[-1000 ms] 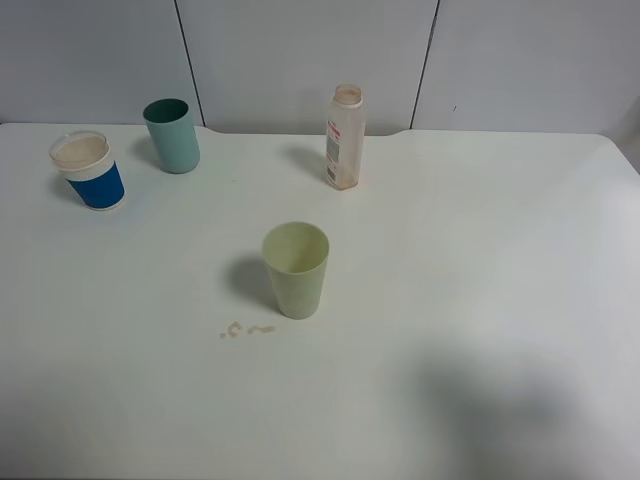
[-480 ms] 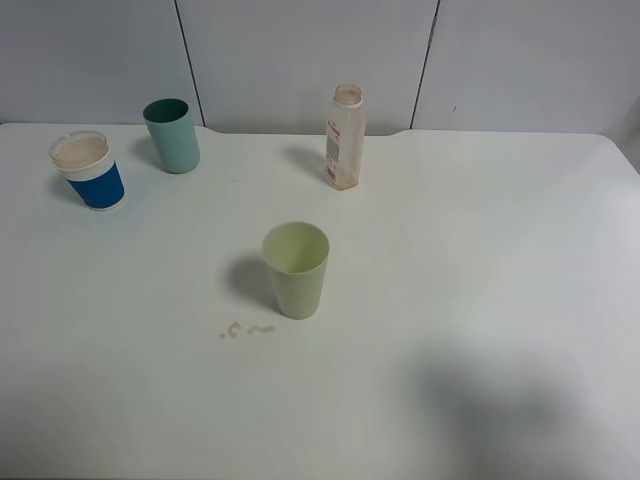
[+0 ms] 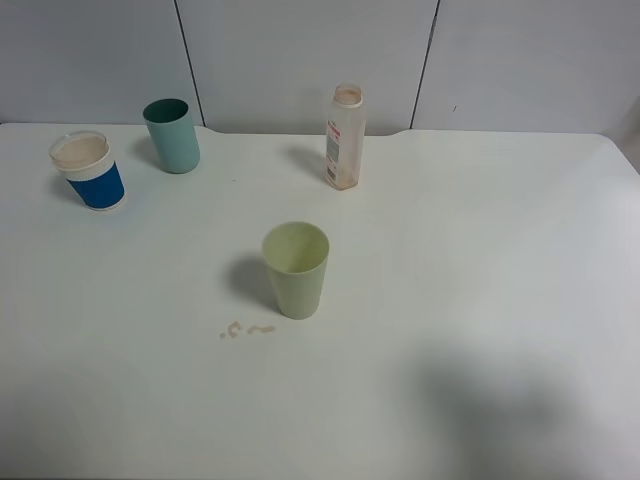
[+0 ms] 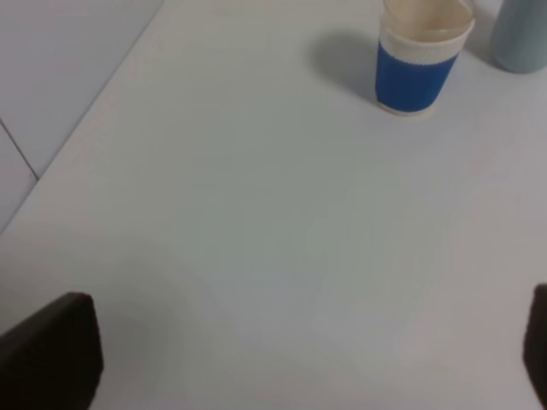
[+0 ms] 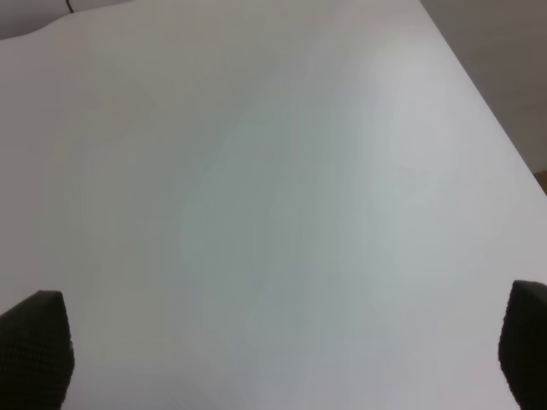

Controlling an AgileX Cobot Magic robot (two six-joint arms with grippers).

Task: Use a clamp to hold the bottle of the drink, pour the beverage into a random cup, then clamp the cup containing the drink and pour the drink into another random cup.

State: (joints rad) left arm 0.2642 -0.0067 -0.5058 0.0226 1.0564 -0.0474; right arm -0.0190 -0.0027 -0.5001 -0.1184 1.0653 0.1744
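The bottle [image 3: 344, 137] stands upright and uncapped at the back of the table, clear with a red-and-white label and a faint brown tint near its base. The blue cup [image 3: 90, 171] with its white band sits at the far left; its inside looks pale tan. The teal tumbler [image 3: 172, 135] stands just right of it. In the left wrist view the blue cup [image 4: 419, 58] and the teal tumbler's edge [image 4: 521, 34] lie well ahead of my open left gripper [image 4: 295, 350]. My right gripper [image 5: 280, 342] is open over bare table. Neither clamp shows in the exterior view.
A pale yellow-green tumbler [image 3: 296, 270] stands mid-table, with small brown drops [image 3: 245, 329] spilled in front of it. The white table [image 3: 480, 260] ends at a grey panelled wall behind. A dim shadow lies on the table at the front right.
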